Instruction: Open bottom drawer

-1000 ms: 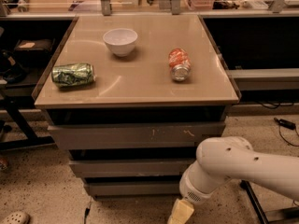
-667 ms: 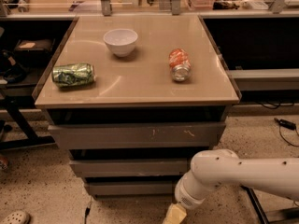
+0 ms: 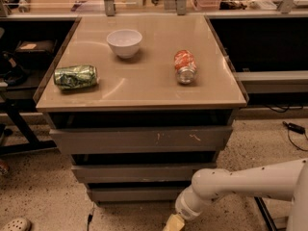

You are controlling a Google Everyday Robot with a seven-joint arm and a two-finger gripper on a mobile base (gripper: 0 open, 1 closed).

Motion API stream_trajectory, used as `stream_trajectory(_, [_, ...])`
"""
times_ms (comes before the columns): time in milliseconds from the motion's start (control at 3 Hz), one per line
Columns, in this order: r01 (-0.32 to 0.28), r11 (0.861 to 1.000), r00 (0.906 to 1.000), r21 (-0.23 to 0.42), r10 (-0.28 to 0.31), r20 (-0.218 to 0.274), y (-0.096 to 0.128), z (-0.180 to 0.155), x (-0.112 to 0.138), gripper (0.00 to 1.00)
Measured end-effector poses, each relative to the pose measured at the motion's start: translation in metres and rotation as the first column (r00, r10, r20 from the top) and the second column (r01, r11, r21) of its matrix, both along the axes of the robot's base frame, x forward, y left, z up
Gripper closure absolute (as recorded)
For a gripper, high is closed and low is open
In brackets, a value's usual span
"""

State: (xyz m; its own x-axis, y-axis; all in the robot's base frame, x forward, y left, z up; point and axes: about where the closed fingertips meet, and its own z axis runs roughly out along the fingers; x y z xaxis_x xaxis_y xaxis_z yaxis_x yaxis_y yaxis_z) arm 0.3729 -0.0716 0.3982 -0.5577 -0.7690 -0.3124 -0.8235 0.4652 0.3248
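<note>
A grey drawer unit with a tan top (image 3: 144,88) is seen at centre, with three handle-less fronts stacked below the top, each narrower than the one above. The top drawer (image 3: 120,139), the widest, is marked w/ white scratches right of centre; the mid drawer (image 3: 139,173) is set beneath it, w/ a dark gap between. The bottom drawer (image 3: 130,194) is found lowest, just above the speckled floor (image 3: 38,186), its plain front tucked under the mid drawer and shown shut; no inside is exposed. On the top, a white bowl (image 3: 124,42) is placed upright toward the back, left of centre. A crushed green can (image 3: 75,76) is laid on its side near the left edge, and an orange can (image 3: 185,66) is laid on its side to the right, open end facing the camera; all three are well apart. A white robot arm (image 3: 240,183) is seen coming in from the right edge, bent down toward the floor. The gripper (image 3: 173,223) is located at the bottom edge of the view, low by the floor, in front of and just below the right end of the bottom drawer, apparently not touching it; it is partly cut off, so whether it is spread or closed cannot be told. A black cable (image 3: 293,129) is seen on the floor at right, and a pale shoe (image 3: 15,224) at the bottom-left corner.
</note>
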Motion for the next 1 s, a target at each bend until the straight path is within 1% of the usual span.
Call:
stream_trajectory(333, [0.002,1.000,0.9997,0.009,-0.001,-0.026,0.003,-0.011,-0.008,0.00])
stream_trajectory(667, [0.001,1.000,0.9992,0.016,-0.001,-0.039,0.005,-0.016,-0.009,0.00])
stream_trajectory(1000, [0.058,0.997,0.9980,0.048,-0.057,-0.026,-0.001,-0.049,0.009,0.00])
